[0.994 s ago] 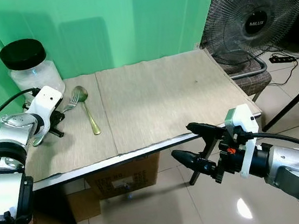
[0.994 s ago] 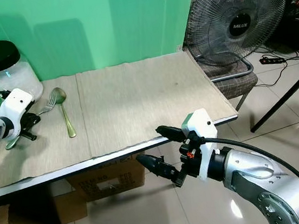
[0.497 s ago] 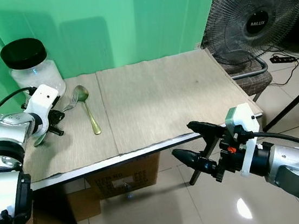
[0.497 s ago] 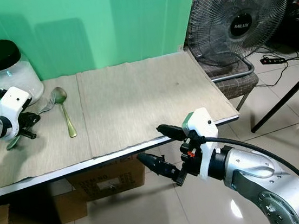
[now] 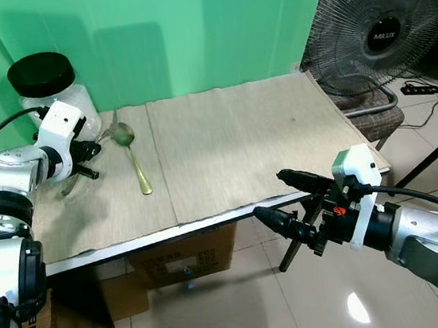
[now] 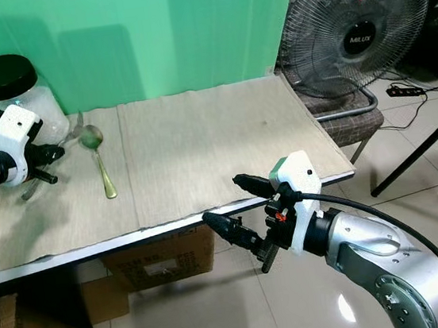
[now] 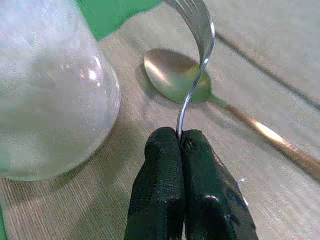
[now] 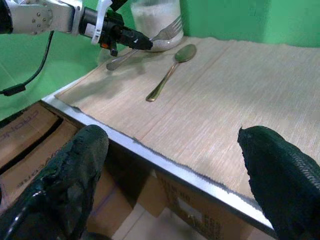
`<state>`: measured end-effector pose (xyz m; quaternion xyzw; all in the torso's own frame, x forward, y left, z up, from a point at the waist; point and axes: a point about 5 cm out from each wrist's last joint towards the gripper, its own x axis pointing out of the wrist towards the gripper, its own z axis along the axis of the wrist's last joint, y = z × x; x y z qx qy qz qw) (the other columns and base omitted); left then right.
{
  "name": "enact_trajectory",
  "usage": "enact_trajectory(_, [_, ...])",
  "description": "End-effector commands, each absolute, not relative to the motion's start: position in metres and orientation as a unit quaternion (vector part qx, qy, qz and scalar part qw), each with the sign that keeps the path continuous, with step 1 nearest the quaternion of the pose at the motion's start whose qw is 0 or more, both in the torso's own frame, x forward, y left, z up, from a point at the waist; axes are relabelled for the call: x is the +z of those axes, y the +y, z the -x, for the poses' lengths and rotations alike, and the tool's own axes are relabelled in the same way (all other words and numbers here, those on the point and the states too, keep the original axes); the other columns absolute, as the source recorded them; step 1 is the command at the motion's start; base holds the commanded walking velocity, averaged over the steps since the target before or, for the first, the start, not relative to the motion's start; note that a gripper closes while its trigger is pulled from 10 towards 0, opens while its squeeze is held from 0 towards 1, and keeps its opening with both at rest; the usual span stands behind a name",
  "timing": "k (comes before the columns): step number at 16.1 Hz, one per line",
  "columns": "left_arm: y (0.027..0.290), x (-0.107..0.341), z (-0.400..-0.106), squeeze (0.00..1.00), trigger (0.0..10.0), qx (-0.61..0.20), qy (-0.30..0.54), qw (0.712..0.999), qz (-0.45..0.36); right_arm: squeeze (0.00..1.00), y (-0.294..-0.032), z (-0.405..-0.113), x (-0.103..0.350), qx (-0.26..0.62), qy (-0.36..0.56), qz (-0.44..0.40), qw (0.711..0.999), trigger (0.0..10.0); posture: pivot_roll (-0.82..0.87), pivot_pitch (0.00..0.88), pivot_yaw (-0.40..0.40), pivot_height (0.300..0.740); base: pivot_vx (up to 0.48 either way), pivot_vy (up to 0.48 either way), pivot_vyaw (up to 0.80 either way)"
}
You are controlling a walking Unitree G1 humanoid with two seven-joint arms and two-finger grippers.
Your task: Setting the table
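My left gripper [image 5: 88,152] is shut on a silver fork [image 7: 197,30] at its neck and holds it tilted just above the table's back left corner, beside a glass jar [image 5: 55,96] with a black lid. The fork's handle [image 5: 68,185] hangs down toward the mat and casts a shadow. A brass-coloured spoon [image 5: 135,162] lies flat on the left beige placemat [image 5: 106,218], bowl toward the green wall, right of the fork. My right gripper [image 5: 269,193] is open and holds nothing, hovering off the table's front edge [image 8: 165,167].
A second, wider beige placemat [image 5: 239,129] covers the middle and right of the table. A standing fan [image 5: 382,24] is past the right end, with a power strip [image 5: 417,87] on the tiled floor. A cardboard box [image 5: 182,256] sits under the table.
My left gripper has raised the fork off the mat and carried it back toward the jar. The right arm has stayed about where it was.
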<state>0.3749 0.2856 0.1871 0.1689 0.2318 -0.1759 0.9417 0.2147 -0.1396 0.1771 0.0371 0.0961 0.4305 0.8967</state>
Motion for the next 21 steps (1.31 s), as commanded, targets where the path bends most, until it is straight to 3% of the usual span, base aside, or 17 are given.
enact_trajectory(1, [0.279,0.206,-0.382,0.0,0.0,-0.188,0.197,0.948,-0.163,0.0,-0.145,-0.217,0.181,0.41,0.082,-0.032,0.908,10.0,-0.01,0.068,-0.06,0.74,0.0,0.0,0.0])
enact_trajectory(5, [0.212,0.24,-0.398,0.0,0.0,-0.305,0.064,0.945,-0.095,0.0,-0.152,-0.218,0.189,0.297,0.043,-0.05,0.953,10.0,0.0,0.053,-0.045,0.74,0.0,0.0,0.0])
enact_trajectory(8, [0.168,0.255,-0.392,0.0,0.0,-0.336,-0.01,0.941,-0.039,0.0,-0.156,-0.216,0.197,0.225,0.015,-0.08,0.971,10.0,0.01,0.034,-0.032,0.74,0.0,0.0,-0.17])
enact_trajectory(15, [0.124,0.247,-0.365,0.0,0.0,-0.336,-0.045,0.938,0.077,0.0,-0.165,-0.216,0.195,0.097,-0.007,-0.105,0.99,10.0,0.0,0.01,-0.006,0.74,0.0,0.0,-0.79])
enact_trajectory(19, [0.117,0.245,-0.357,0.0,0.0,-0.325,-0.044,0.943,0.053,0.0,-0.162,-0.213,0.192,0.092,-0.002,-0.099,0.991,10.0,0.0,0.002,-0.001,0.74,0.0,0.0,-0.8])
enact_trajectory(20, [0.12,0.237,-0.352,0.0,10.0,-0.296,-0.033,0.954,0.005,0.0,-0.164,-0.212,0.19,0.074,0.006,-0.089,0.993,10.0,-0.01,0.0,0.002,0.74,0.0,0.0,-0.8])
enact_trajectory(21, [0.122,0.233,-0.35,0.0,10.0,-0.286,-0.02,0.958,-0.008,0.0,-0.165,-0.212,0.188,0.064,0.013,-0.085,0.994,10.0,-0.01,0.0,0.002,0.74,0.0,0.0,-0.8])
